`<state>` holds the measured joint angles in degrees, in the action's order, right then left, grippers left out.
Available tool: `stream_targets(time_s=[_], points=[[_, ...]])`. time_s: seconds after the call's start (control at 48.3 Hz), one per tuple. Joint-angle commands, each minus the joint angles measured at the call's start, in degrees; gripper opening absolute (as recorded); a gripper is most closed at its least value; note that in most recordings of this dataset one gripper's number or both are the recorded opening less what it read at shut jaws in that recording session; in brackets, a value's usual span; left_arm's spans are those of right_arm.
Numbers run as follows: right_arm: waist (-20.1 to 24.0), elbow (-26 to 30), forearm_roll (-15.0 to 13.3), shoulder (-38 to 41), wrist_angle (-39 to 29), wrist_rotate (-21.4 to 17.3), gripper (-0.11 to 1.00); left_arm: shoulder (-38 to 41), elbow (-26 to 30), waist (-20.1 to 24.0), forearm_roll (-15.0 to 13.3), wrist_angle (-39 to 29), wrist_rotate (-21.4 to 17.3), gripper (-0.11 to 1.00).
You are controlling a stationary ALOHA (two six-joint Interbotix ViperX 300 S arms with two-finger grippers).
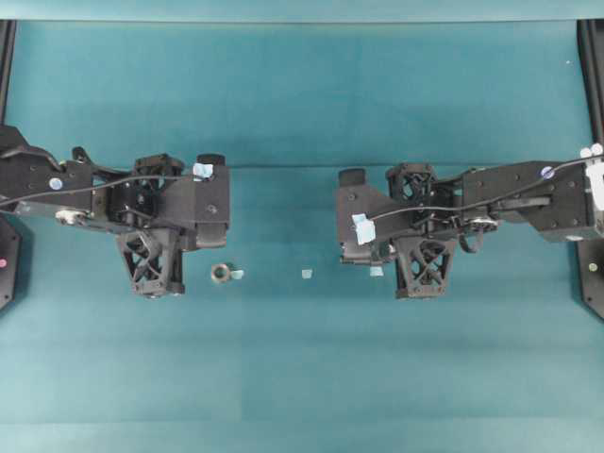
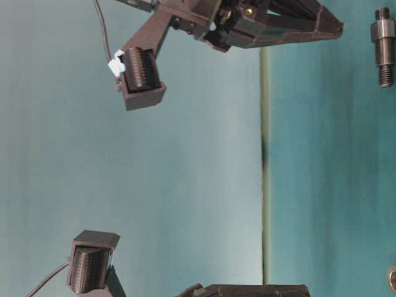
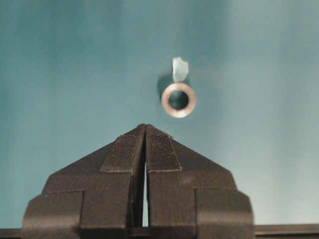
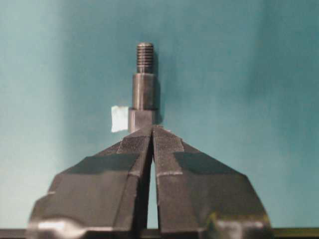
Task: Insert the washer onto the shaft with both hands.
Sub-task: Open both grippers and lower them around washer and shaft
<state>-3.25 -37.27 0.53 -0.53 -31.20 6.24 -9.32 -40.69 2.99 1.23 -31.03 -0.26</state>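
Observation:
The washer (image 1: 220,273), a small silvery ring, lies flat on the teal table; in the left wrist view the washer (image 3: 178,99) sits just beyond and slightly right of my left gripper (image 3: 145,127). That gripper (image 1: 156,286) is shut and holds nothing. The shaft (image 4: 143,92), a dark stepped rod, lies on the table pointing away from my right gripper (image 4: 152,127), threaded end farthest. This gripper (image 1: 422,289) is shut and empty, its tips over the shaft's thick end. In the table-level view the shaft (image 2: 383,46) lies beside the right gripper (image 2: 339,28).
Small pale tape squares (image 1: 237,275) lie by the washer, mid-table (image 1: 306,274) and by the right gripper (image 1: 377,271). Black frame posts (image 1: 593,66) stand at the table's left and right sides. Both arms hang over the table's middle band.

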Motion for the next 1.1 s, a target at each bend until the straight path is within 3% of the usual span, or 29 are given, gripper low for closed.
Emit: stream_targets(time_s=[0.0,0.166,0.228,0.311,0.435,0.518,0.642,1.077], points=[[0.2,0.6,-0.1,-0.4,0.9,0.7,-0.06,-0.1,0.7,0.2,0.3,0.5,0.1,0.01],[0.2,0.4,-0.1,0.1,1.5,0.4,0.04,0.3,0.9,0.2,0.3,0.5,0.1,0.02],[0.2,0.4,-0.1,0.7,1.3,0.2,0.14,0.4,0.7,0.2,0.3,0.5,0.4,0.11],[0.4,0.4,0.4,1.6,0.9,0.0,0.34,0.6,0.5,0.2,0.1,0.3,0.5,0.31],[0.8,0.4,0.8,2.5,1.1,-0.2,0.72,1.2,0.1,0.2,0.3,-0.2,0.1,0.70],[0.6,0.9,0.8,2.7,1.1,-0.9,0.91,1.3,0.3,0.2,0.3,0.2,0.4,0.90],[0.4,1.0,0.8,2.7,1.3,-2.1,0.86,1.5,0.5,0.1,0.3,0.4,0.7,0.89],[-0.6,0.8,0.8,2.5,3.3,-2.5,0.86,3.5,-0.1,-1.1,0.3,3.2,2.6,0.88]])
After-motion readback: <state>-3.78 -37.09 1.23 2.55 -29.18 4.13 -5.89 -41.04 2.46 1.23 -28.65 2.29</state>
